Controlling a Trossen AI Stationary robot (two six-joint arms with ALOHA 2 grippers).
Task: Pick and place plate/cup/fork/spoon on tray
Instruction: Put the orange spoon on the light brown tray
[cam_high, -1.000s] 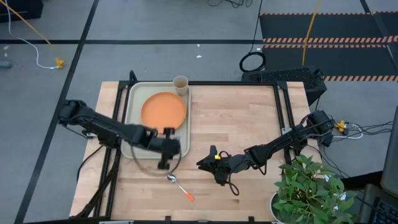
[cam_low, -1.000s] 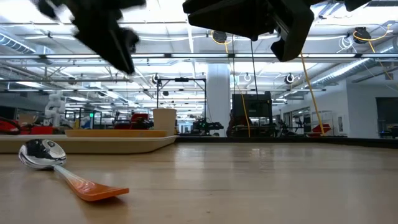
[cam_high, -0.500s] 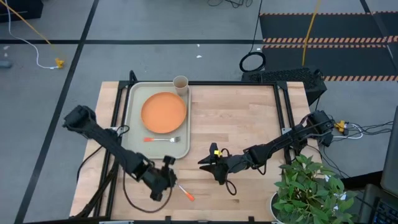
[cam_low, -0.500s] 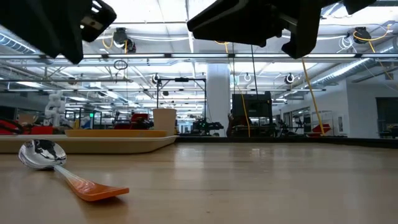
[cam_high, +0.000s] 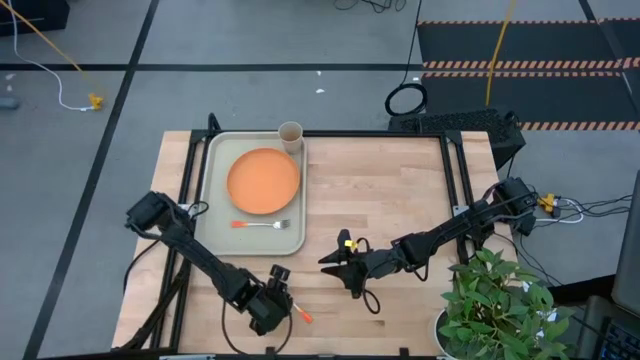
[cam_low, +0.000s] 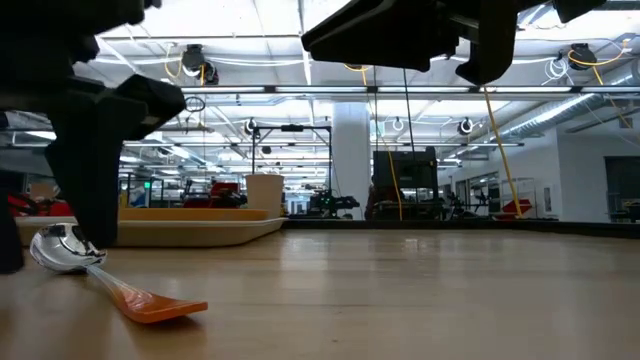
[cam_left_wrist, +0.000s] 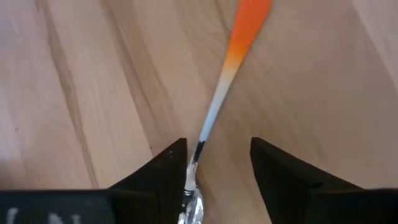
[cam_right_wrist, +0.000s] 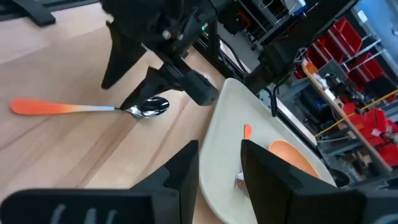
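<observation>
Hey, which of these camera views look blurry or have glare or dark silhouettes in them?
Low view: the left hand is a dark, backlit silhouette against bright ceiling lights; the spoon bowl mirrors those lights. Left wrist view: the spoon's orange handle looks soft, the hand's fingers are black shapes. Right wrist view: the near fingers are blurred. High view: evenly lit, tray and plate crisp.

The high camera looks straight down on the whole counter (cam_high: 380, 190). The low one sits at counter height, close by the spoon (cam_low: 95, 270). The left wrist camera peers down between the left pincer (cam_left_wrist: 217, 171) fingers at that spoon; the right wrist camera faces it from farther off.
</observation>
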